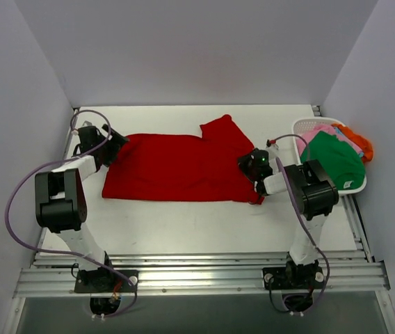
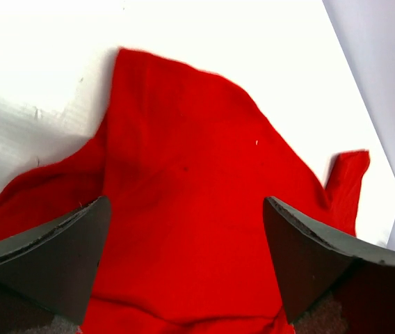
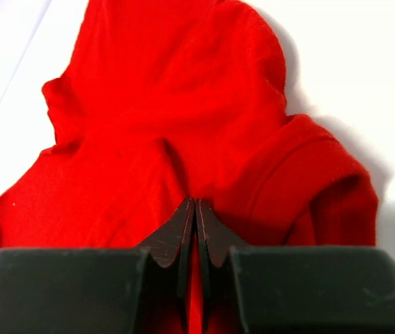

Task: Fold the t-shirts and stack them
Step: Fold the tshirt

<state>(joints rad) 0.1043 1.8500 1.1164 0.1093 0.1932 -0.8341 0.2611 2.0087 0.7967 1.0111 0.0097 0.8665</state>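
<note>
Now, right gripper (image 3: 195,205) pinched on red t-shirt (image 1: 176,167), left gripper (image 2: 185,205) wide apart.

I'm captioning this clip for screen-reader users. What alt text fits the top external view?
A red t-shirt lies spread on a white table; the right gripper is shut on its right edge, and the left gripper hangs open over its left edge. A white basket at the right holds a green shirt, a pink shirt and an orange shirt.
</note>
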